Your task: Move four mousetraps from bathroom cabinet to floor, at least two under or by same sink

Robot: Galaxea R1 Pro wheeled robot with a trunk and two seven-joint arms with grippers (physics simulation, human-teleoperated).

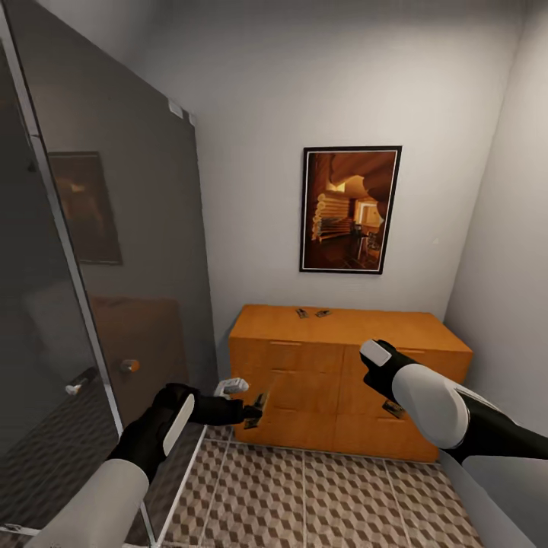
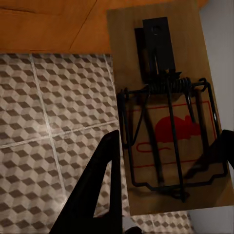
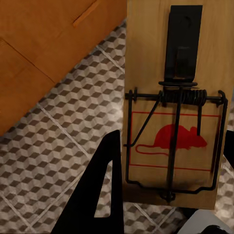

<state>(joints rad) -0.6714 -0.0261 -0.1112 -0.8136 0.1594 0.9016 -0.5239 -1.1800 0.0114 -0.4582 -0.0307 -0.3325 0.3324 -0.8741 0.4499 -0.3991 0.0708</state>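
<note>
Left gripper clamped on mousetrap, lower centre | right gripper clamped on second mousetrap, lower right | two more traps on cabinet top, centre | tiled bathroom floor below

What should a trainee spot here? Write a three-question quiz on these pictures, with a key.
1. True or false: the left pincer and the right pincer each hold a mousetrap.
2. How many spare mousetraps lie on top of the cabinet?
3. What is printed on the board of each held trap? A) a red mouse B) a black cat C) a blue star

Key: 1 true; 2 two; 3 A.
</note>
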